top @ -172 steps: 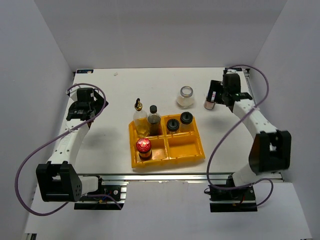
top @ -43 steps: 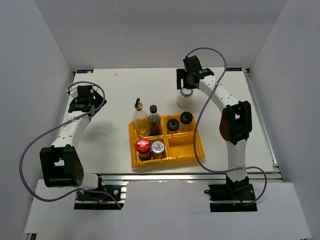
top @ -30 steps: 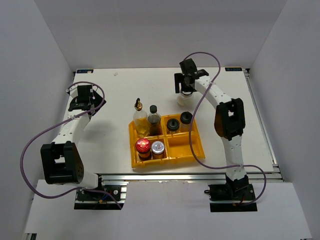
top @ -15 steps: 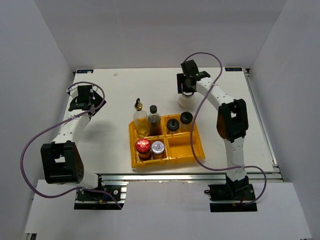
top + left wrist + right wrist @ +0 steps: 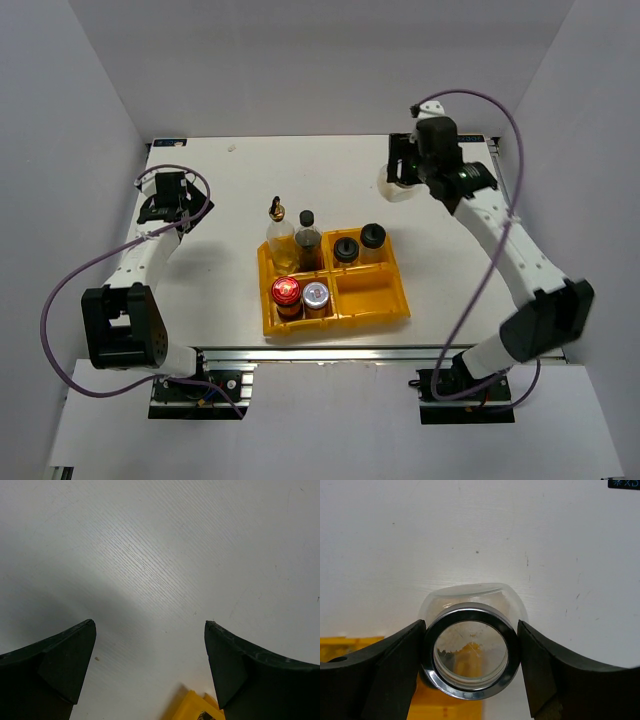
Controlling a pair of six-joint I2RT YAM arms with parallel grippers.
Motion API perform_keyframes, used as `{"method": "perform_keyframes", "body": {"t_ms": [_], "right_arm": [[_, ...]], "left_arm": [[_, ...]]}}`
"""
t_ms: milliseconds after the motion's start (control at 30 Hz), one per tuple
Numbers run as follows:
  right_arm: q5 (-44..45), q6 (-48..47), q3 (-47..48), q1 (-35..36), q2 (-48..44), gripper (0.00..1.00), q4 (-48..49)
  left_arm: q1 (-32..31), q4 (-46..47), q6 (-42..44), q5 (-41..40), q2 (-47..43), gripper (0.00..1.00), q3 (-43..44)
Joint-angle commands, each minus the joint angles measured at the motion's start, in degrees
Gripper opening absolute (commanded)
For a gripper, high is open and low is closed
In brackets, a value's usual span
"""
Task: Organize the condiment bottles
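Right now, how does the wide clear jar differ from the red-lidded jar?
The wide clear jar is gripped by the right hand, outside the yellow tray; the red-lidded jar stands in the tray's near-left compartment. The wide clear jar shows a silver-rimmed mouth, no lid visible; the red-lidded jar is capped red. Both are round.

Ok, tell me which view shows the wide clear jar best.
Right wrist: the wide clear jar sits close up, its metal rim clamped by the right gripper. Top external shows it small, partly hidden behind that gripper. Left wrist shows none of it.
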Motion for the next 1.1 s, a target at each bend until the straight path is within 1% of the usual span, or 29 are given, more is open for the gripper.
{"method": "perform_keyframes", "body": {"t_ms": [0,33,67,167,233,300,333,400,467,567,667,700,733,767,800,900,1067], "right_arm": [[-3.74,1.95,-5.87,0.21,-7.82,0.0,1.99],[-7.15,2.47,-7.71,0.21,-11.94,0.0,1.98],[-8.75,3.17,-11.04,0.82,-13.89,0.0,1.64],[-14.72,4.93,-17.02,3.54,-23.02,0.0,0.67],[-19.38,5.29,-19.58,5.55,-25.94,0.0,0.23],[-21.24,6.51,-23.45,7.4,-29.36,0.0,-0.03],[-21.07,7.83,-24.68,9.68,-30.25,0.0,-0.56],[-18.71,9.5,-28.71,12.24,-31.74,0.0,-0.39],[-16.69,11.79,-30.57,15.75,-31.75,0.0,-0.39],[-7.48,15.13,-33.13,20.59,-30.53,0.0,0.58],[-1.14,18.46,-34.45,25.07,-29.04,0.0,2.42],[2.89,19.43,-34.71,26.12,-28.59,0.0,2.86],[4.06,19.7,-34.89,27.87,-27.89,0.0,3.12],[5.46,21.1,-34.63,28.68,-26.58,0.0,1.82],[8.96,21.98,-34.45,29.81,-26.04,0.0,1.37],[12.32,24.09,-35.06,31.14,-24.37,0.0,1.28],[14.08,23.57,-37.78,32.37,-21.91,0.0,3.56]], "left_arm": [[0.38,0.74,-0.24,-0.22,-3.84,0.98,-0.99],[0.38,0.65,-0.33,-0.31,-4.19,0.98,-1.69],[0.38,0.74,-0.42,-0.22,-4.54,0.98,-1.96],[0.47,1.26,-0.42,1.0,-6.47,0.98,-3.18],[0.38,1.44,-0.33,1.45,-7.35,0.98,-3.89],[0.47,1.53,-0.15,1.8,-8.23,0.98,-5.03],[0.47,1.53,-0.07,1.89,-9.28,0.98,-5.47],[0.47,1.53,0.11,1.89,-10.25,0.98,-6.79],[0.38,1.18,0.28,1.89,-11.48,0.98,-7.41],[0.38,0.74,0.37,1.71,-13.15,0.98,-8.37],[0.47,1.08,0.29,1.89,-14.47,0.98,-8.99],[0.47,1.18,0.2,2.15,-14.73,0.98,-9.34],[0.47,1.26,0.2,2.24,-14.91,0.98,-9.34],[0.47,1.09,0.11,2.24,-15.0,0.98,-9.34],[0.47,1.0,0.02,2.24,-15.0,0.98,-9.43],[0.38,1.09,0.02,1.98,-15.0,0.98,-9.52],[0.38,1.09,0.02,1.8,-14.74,0.98,-9.69]]}}
